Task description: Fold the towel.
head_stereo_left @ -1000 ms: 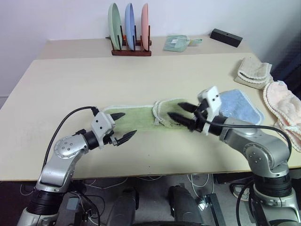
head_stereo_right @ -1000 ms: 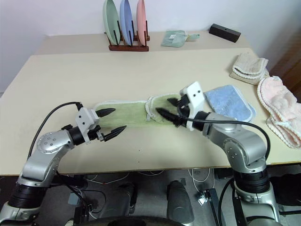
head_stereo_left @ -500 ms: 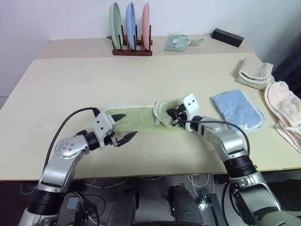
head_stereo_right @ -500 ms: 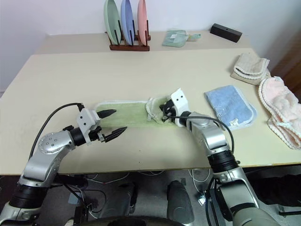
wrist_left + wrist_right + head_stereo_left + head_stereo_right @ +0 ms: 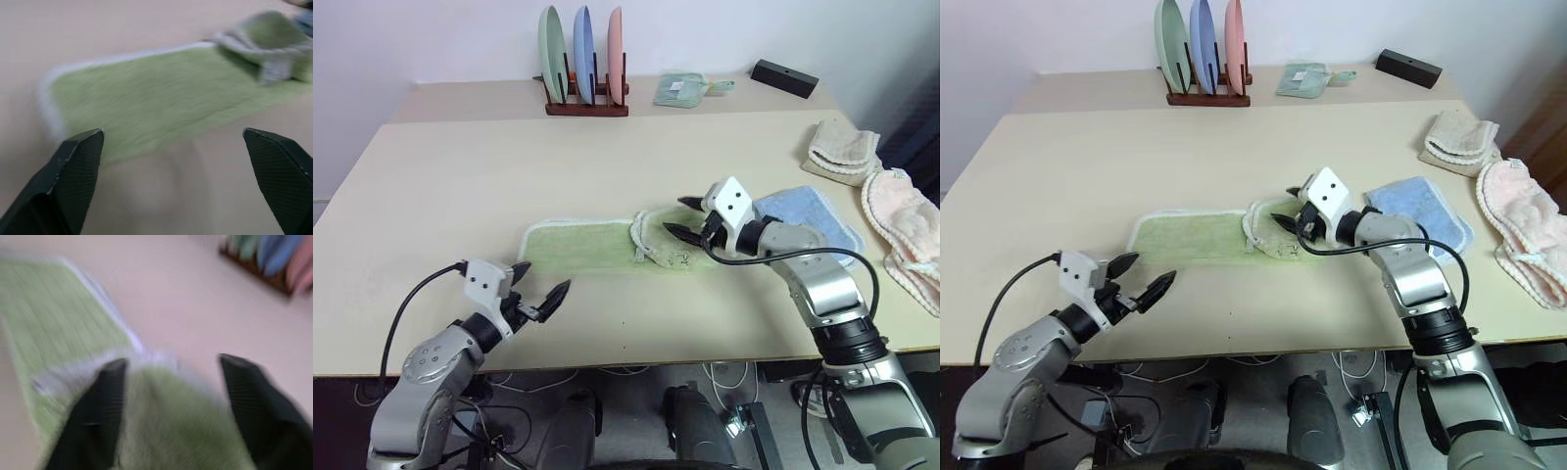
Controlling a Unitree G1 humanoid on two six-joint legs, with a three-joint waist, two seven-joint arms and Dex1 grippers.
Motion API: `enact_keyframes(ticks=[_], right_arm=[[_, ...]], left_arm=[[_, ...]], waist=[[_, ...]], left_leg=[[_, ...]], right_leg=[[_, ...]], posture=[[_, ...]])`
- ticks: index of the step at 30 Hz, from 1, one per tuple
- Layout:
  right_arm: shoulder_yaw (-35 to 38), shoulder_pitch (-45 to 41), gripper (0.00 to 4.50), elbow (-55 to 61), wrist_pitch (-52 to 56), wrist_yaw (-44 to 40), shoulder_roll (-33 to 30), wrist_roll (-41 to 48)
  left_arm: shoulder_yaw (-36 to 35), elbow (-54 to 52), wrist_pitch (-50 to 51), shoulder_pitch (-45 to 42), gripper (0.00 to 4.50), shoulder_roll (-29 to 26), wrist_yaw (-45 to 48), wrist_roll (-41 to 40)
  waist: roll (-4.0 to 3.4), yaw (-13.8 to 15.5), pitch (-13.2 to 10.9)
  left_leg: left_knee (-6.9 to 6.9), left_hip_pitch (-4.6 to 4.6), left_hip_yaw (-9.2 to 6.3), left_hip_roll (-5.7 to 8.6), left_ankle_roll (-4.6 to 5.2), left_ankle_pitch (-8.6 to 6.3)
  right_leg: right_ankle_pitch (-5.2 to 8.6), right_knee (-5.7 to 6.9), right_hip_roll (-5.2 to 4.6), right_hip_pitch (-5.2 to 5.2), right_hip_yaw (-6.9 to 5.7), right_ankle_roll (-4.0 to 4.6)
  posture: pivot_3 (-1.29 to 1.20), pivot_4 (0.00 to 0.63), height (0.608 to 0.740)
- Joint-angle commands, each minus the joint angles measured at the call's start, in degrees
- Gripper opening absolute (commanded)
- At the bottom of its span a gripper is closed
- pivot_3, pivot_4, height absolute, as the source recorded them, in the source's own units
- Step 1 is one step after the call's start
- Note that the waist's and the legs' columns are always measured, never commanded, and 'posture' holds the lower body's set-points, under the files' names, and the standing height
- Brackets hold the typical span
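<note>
Nearest us, our left pincer hangs spread and empty just short of the worktop edge. The towel lies beyond it, long axis running left-right, with its right end bunched. Our right pincer, released too, sits right over that bunched end, so it's the closer one.

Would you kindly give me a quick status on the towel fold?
Both end effectors, left and right, open, holding nothing. Light green terry towel flat on table, right end bunched under right end effector. Nothing in the way.
</note>
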State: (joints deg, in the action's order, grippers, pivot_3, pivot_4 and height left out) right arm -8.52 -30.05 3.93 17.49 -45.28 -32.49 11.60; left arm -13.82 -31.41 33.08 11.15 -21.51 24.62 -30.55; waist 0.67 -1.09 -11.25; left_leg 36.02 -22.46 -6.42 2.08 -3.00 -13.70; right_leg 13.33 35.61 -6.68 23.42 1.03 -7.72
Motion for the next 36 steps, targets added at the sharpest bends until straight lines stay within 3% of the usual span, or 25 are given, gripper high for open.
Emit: enact_keyframes(ticks=[1,6,14,17,24,29,33,36], right_arm=[[-0.9,-0.9,4.44,5.1,-2.8,-3.3,-0.9,-0.3],[-2.0,0.2,4.44,7.0,-3.8,-2.7,0.1,-2.0],[-2.8,3.5,4.44,10.1,-3.8,-1.8,0.4,-3.9],[-2.8,4.0,4.50,10.8,-3.5,-1.5,0.4,-4.2],[-2.7,5.8,4.50,13.5,-2.5,-0.7,0.0,-4.8],[-2.2,7.4,4.50,14.5,-2.0,-0.6,-1.2,-5.3],[-1.4,8.7,4.50,14.0,-2.4,-1.0,-2.8,-5.9],[-1.5,8.9,4.50,13.4,-2.8,-1.0,-3.3,-6.2]], left_arm=[[-6.5,-2.7,9.2,-0.4,4.50,4.8,-9.6,-11.2],[-14.1,2.7,18.1,-6.7,4.50,13.3,-27.2,-28.3],[-13.7,10.3,20.2,-16.7,4.50,16.5,-40.4,-37.8],[-12.9,11.9,19.5,-18.7,3.61,17.5,-43.0,-39.4],[-11.7,13.0,17.2,-20.0,0.02,17.0,-43.8,-40.1],[-15.3,11.2,10.6,-22.0,0.02,14.9,-41.3,-39.8],[-19.7,12.7,7.0,-23.4,0.02,6.7,-36.8,-38.5],[-18.8,13.0,7.0,-23.3,0.02,-0.6,-30.6,-35.6]], waist=[[0.00,0.1,0.0],[0.12,0.6,0.0],[0.13,0.7,0.1],[0.14,0.7,0.1],[0.16,0.6,0.1],[0.16,0.5,0.1],[0.18,0.4,0.0],[0.18,0.4,0.0]], left_leg=[[0.01,-0.01,0.00,0.00,0.00,0.00],[0.09,-0.02,-0.12,0.04,-0.01,0.00],[0.10,0.01,-0.11,0.09,-0.04,0.01],[0.10,0.01,-0.11,0.10,-0.04,0.02],[0.07,-0.02,-0.10,0.10,-0.05,0.02],[0.05,-0.03,-0.09,0.09,-0.05,0.02],[0.00,-0.02,-0.08,0.08,-0.05,0.02],[0.00,-0.03,-0.04,0.08,-0.05,0.02]], right_leg=[[0.00,-0.03,-0.01,-0.01,0.00,0.00],[-0.01,-0.06,-0.02,-0.10,-0.08,-0.01],[-0.02,-0.10,-0.05,-0.16,-0.07,0.01],[-0.02,-0.14,-0.05,-0.18,-0.06,0.01],[-0.02,-0.25,-0.05,-0.17,-0.06,0.02],[0.00,-0.25,-0.05,-0.16,-0.06,0.07],[0.09,-0.27,-0.04,-0.13,-0.06,0.23],[0.09,-0.28,-0.04,-0.11,-0.03,0.23]], posture=[[0.00,0.150,0.740],[0.00,0.150,0.740],[0.00,0.150,0.740],[0.00,0.150,0.740],[0.00,0.150,0.740],[0.00,0.150,0.740],[0.00,0.150,0.740],[0.00,0.150,0.740]])
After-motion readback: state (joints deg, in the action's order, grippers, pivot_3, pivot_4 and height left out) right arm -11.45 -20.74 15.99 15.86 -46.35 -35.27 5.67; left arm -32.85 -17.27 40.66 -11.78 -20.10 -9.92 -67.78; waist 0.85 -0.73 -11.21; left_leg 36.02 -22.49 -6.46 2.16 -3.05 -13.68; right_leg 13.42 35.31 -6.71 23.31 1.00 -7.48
